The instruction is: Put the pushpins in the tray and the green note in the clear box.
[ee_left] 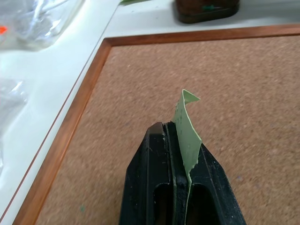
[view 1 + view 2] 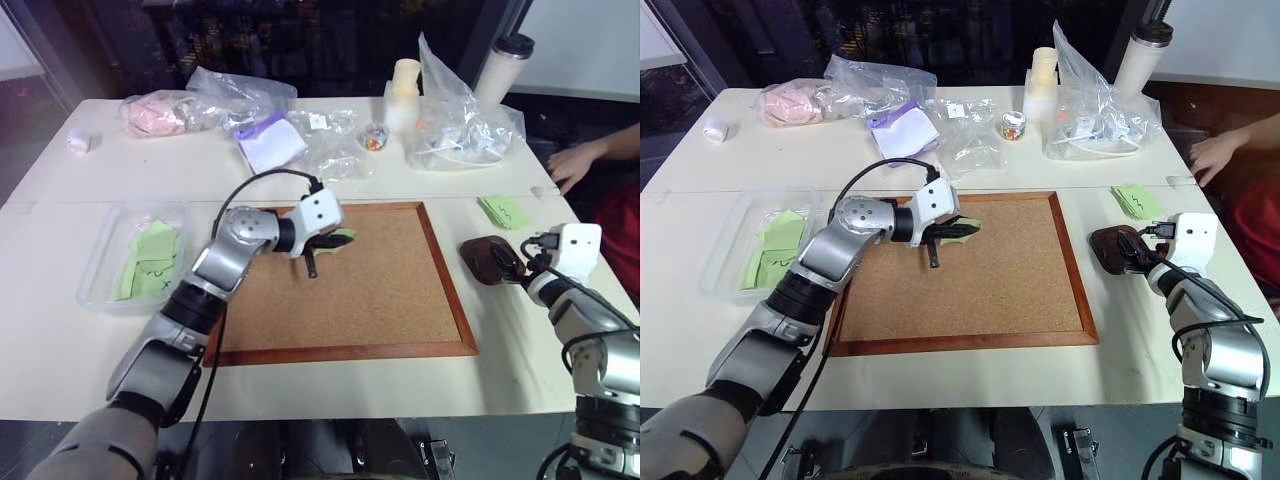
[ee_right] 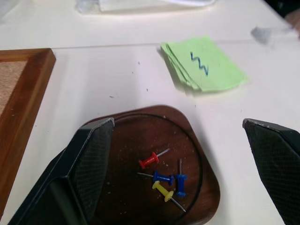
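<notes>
Left gripper [image 1: 180, 140], closed on the middle of the green note [image 1: 186, 129] above the corkboard [image 2: 400, 290], could drop it before reaching the clear box [image 2: 105, 255]; right gripper [image 3: 180, 140] gapes empty over the tray [image 3: 154, 159].

A light-green note [image 1: 186, 131] sits between black fingers [image 1: 150, 173] over a speckled tan corkboard [image 2: 380, 290] framed in reddish-brown wood. A dark reddish-brown tray [image 3: 154, 164] holds red, yellow and blue pushpins [image 3: 164, 178]. A green pad [image 3: 204, 63] carries a blue squiggle.
</notes>
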